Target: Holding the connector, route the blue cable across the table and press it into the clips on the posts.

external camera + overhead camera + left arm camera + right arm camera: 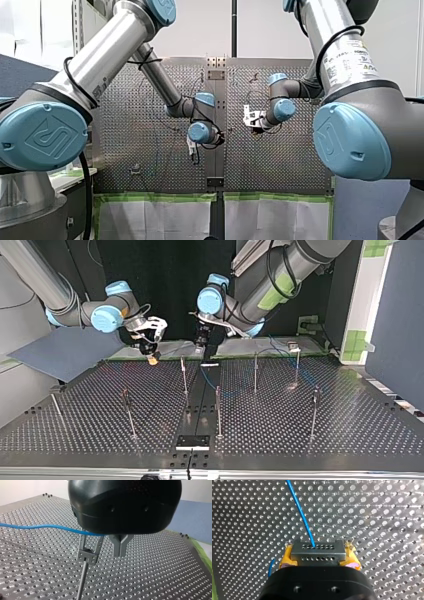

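Two yellow pads of my right gripper (pixel 319 555) clamp the metal connector (pixel 317 547), and the blue cable (pixel 299 510) leaves it over the table (pixel 382 517). My left gripper (pixel 120 551) has its fingers drawn together just beside a clip (pixel 87 553) on a post (pixel 82 580). The cable crosses the tips of that clip's prongs.

Perforated metal table (pixel 350 420), holes in a regular grid across the whole surface. Seven thin posts (pixel 218 412) stand upright on it, well apart (count taken from the top view). Slack of the blue cable (pixel 210 378) rests on the surface among the middle posts. Black plate (pixel 192 442) lies flat at the near edge, centre. Green tape (pixel 260 356) runs along the far edge.
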You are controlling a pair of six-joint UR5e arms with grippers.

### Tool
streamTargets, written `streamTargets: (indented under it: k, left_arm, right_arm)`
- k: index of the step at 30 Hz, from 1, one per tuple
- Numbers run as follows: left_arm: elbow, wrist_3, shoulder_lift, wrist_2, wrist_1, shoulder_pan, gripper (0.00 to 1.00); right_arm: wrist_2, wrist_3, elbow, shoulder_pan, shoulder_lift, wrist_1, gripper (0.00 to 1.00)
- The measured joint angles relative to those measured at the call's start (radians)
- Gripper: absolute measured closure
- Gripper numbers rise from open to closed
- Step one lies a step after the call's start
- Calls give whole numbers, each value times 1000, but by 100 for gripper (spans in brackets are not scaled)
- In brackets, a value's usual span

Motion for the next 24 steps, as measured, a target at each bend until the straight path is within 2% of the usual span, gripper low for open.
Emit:
streamTargets:
  k: [10, 14, 19, 24]
  left_arm:
    - [93, 1, -1, 2, -37, 0, 98]
    - [127, 1, -8, 17, -50, 0, 98]
    - [164, 9, -43, 34, -83, 0, 98]
    - [178, 10, -84, 39, -85, 0, 98]
  right_arm:
    - [-9, 6, -12, -17, 1, -19, 100]
    - [-9, 6, -21, -26, 3, -19, 100]
    - [-9, 6, -24, -37, 6, -21, 100]
    - [-9, 3, -25, -45, 22, -23, 100]
